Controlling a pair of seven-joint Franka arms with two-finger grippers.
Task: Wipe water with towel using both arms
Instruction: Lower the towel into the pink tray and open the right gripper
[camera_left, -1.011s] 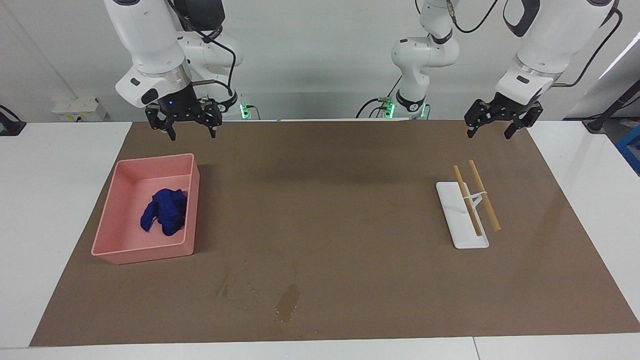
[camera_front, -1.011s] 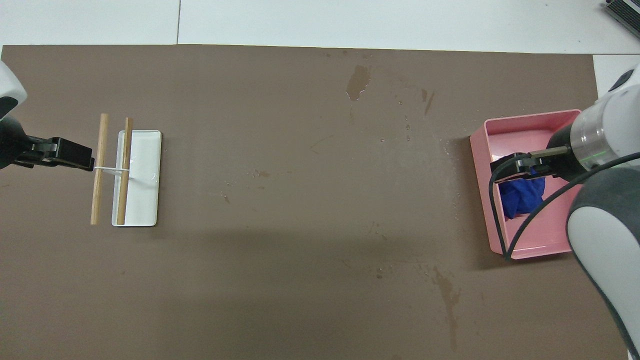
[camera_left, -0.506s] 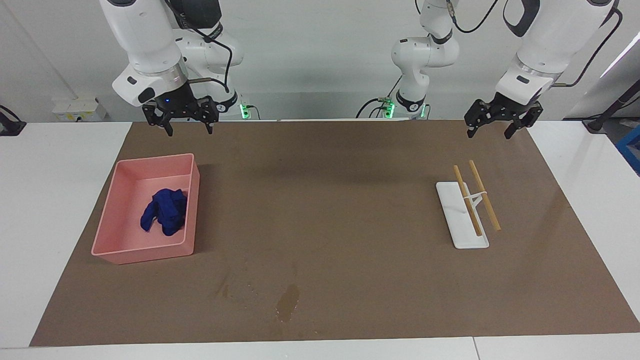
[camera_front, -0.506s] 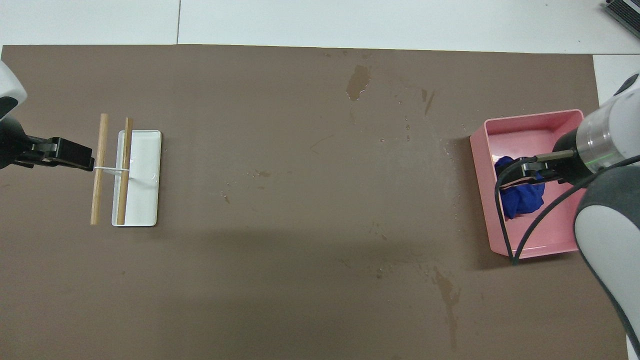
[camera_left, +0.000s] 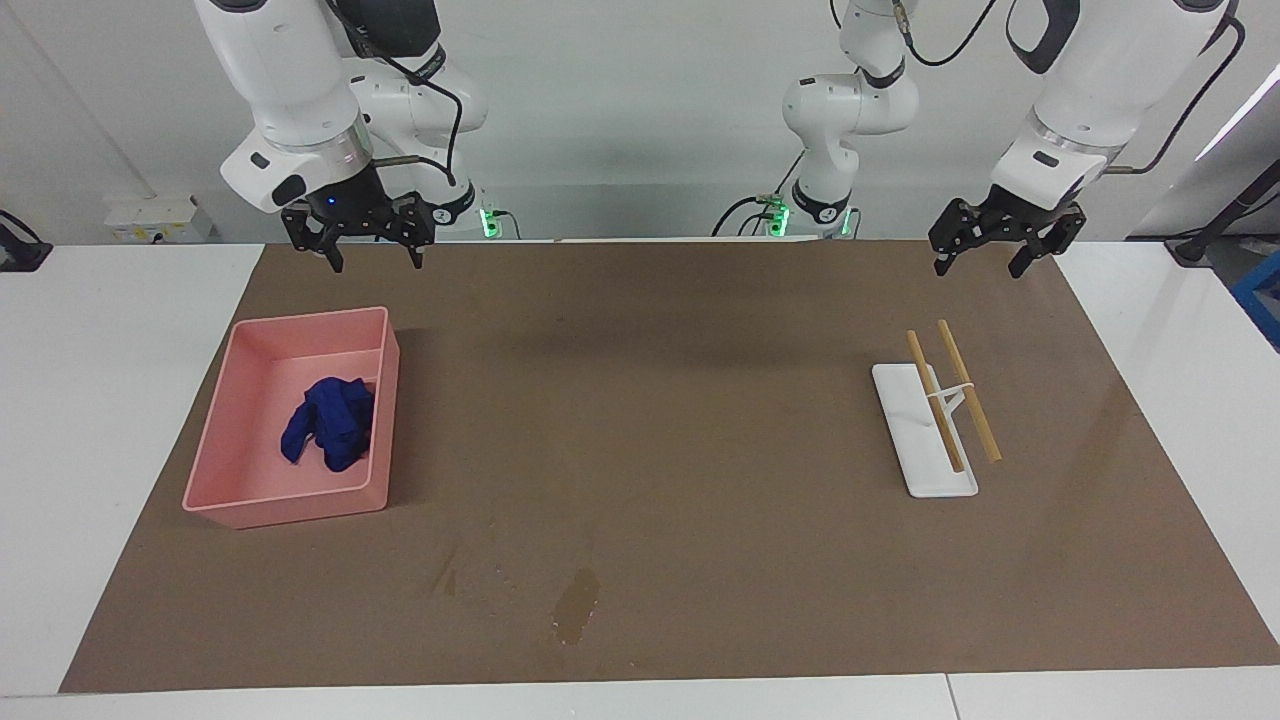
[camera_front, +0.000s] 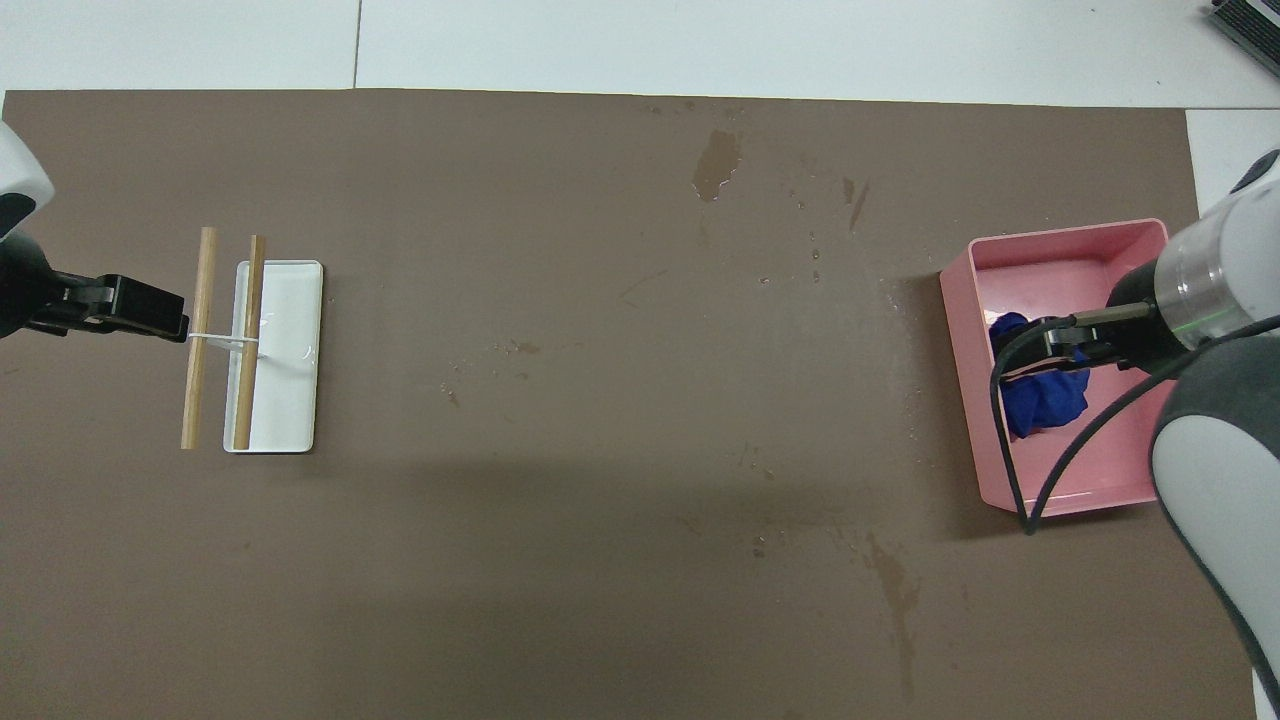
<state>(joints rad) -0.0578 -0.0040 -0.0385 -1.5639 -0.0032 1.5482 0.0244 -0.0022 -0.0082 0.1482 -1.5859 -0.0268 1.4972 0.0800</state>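
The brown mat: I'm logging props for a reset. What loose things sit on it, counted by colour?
Pink: 1, the tray
Blue: 1, the towel in the tray
White: 1, the rack base
Tan wood: 2, the rods on the rack
Total: 5

Both arms (camera_left: 300, 90) are white with dark grey joints, black cables and black grippers; green lights glow at their bases.

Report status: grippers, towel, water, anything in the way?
Both grippers open, raised: right gripper, left gripper. Towel in pink tray. Water unwiped. Path clear.
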